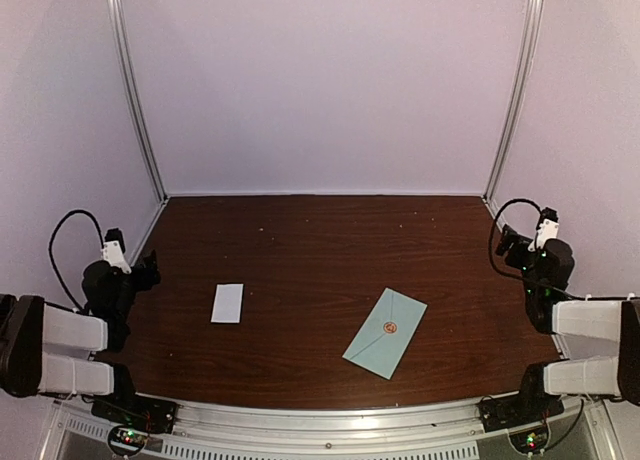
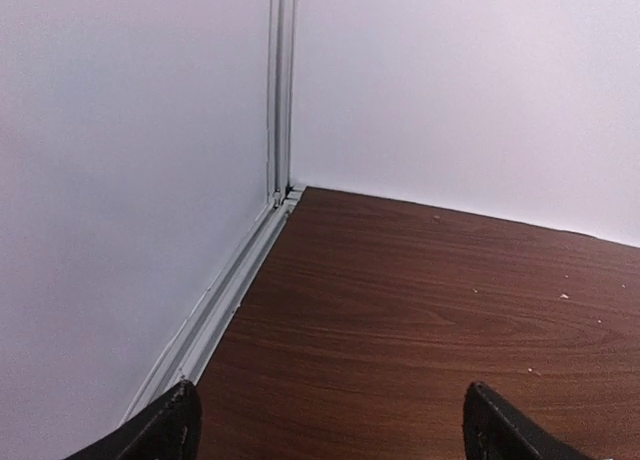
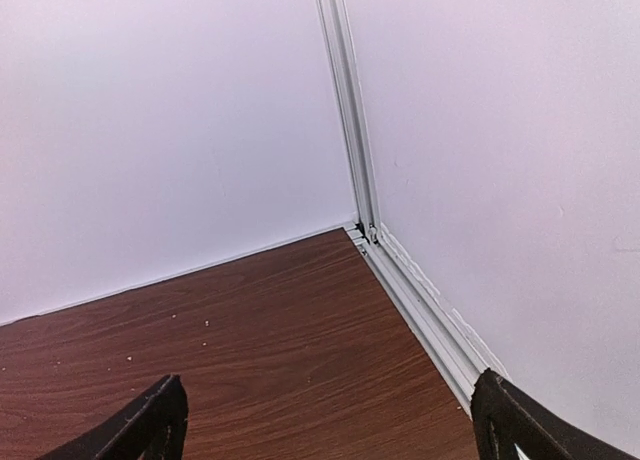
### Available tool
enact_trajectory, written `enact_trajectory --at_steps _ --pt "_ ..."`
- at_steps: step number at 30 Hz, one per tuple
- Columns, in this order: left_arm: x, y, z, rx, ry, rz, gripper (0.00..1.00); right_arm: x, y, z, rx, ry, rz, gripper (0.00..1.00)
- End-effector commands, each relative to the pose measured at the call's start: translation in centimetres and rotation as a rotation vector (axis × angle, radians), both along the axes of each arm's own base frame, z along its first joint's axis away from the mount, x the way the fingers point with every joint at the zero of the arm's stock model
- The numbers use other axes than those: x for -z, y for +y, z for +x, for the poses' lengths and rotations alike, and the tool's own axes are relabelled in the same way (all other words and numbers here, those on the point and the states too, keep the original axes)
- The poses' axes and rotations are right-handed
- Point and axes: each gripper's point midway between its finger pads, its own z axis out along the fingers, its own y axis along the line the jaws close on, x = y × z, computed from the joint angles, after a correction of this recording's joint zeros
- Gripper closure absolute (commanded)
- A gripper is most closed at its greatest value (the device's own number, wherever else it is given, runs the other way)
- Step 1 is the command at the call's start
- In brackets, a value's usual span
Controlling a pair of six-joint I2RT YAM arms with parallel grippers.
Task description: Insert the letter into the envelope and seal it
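1. Left fingers (image 2: 172,430) stand wide apart with nothing between them, at the left edge of the tabletop (image 1: 300,250).
2. Right fingers (image 3: 150,425) are likewise spread wide and empty, at the right edge.
3. Pale blue envelope (image 1: 378,350) lies flat and tilted, right of centre, its flap closed under a round orange seal (image 1: 390,328).
4. White slip (image 1: 228,303) lies well apart to its left.

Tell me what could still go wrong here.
1. The envelope lies askew near the front edge of the table; a sweeping arm might push it off.
2. Only a small round seal shows on its flap, which may lift.
3. A white paper piece lies outside; whether it belongs inside cannot be told.
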Motion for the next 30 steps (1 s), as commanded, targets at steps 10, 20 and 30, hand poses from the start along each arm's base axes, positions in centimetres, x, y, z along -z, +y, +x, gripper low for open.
enact_trajectory --at_steps 10,20,30 --pt "-2.8 -4.9 2.4 0.258 -0.245 0.213 0.02 2.3 1.0 1.5 -0.058 -0.106 -0.140 0.00" --pt "-1.3 -6.3 5.0 0.354 -0.138 0.241 0.02 2.8 1.6 2.2 -0.078 -0.095 -0.158 0.00" --pt "-1.1 -4.8 5.7 0.267 -0.115 0.201 0.02 3.0 2.5 2.9 -0.131 -0.081 -0.174 0.00"
